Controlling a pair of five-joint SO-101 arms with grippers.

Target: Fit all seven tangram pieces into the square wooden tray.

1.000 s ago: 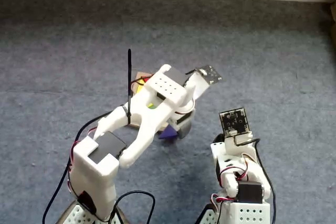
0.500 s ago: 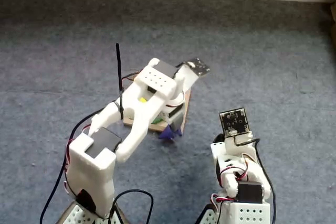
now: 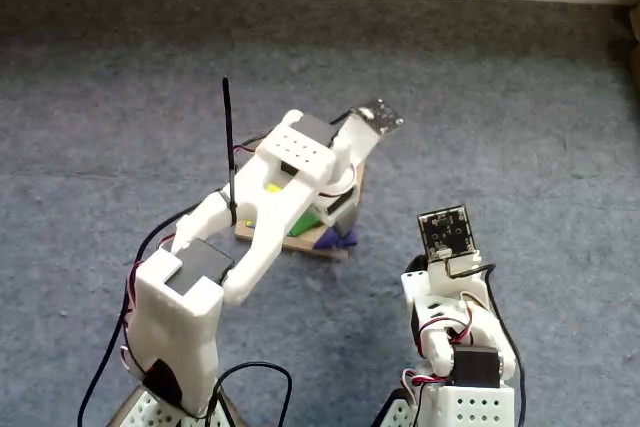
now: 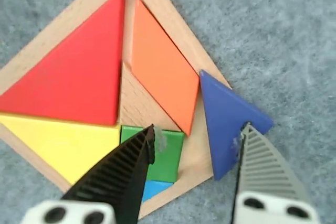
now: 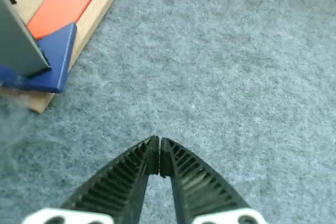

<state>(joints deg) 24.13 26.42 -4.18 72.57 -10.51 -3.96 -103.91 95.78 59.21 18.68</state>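
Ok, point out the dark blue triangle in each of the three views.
High view: blue triangle at the lower right corner of the wooden tray.
Left wrist view: blue triangle lying across the tray's rim, next to the orange piece.
Right wrist view: blue triangle on the tray's rim, beside the orange piece.
Shared landmark: the tray's rim.

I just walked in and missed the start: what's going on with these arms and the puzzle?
The left gripper hangs open over the wooden tray, its grey finger at the blue triangle, which lies across the rim, not yet inside. The red triangle, yellow triangle, orange piece, green square and light blue piece already sit inside, with bare wood showing beside the orange piece. The right gripper is shut and empty above the carpet beside the tray.
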